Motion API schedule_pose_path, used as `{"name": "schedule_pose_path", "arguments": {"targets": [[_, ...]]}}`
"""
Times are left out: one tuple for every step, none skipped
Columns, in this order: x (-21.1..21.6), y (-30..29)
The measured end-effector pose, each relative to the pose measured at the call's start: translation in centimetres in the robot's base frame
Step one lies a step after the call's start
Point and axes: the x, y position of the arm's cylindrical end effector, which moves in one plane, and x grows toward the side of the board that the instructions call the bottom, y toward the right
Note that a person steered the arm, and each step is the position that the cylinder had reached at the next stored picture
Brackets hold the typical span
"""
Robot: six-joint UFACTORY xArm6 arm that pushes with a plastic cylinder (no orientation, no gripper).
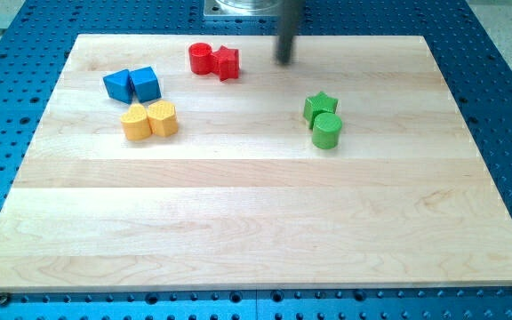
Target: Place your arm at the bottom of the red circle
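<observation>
The red circle [201,58] is a short red cylinder near the board's top edge, left of centre. A red star [227,62] touches its right side. My tip [284,61] is the lower end of the dark rod coming down from the view's top. It is low over the board to the right of the red star, about level with the red circle and well apart from it.
A blue triangle [116,85] and a blue cube [145,84] sit at the upper left. A yellow hexagon [135,122] and a yellow heart [163,118] lie below them. A green star [320,107] and a green cylinder [327,130] stand right of centre. The wooden board [256,231] lies on a blue perforated table.
</observation>
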Motion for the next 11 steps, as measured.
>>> {"name": "schedule_pose_path", "arguments": {"targets": [[3.3, -11.5], [6.2, -15.5], [4.9, -15.1], [4.8, -15.4], [4.8, -15.7], [4.8, -13.8], [4.8, -13.1], [4.8, -13.1], [4.8, -13.1], [4.6, -13.1], [4.5, -13.1]]}}
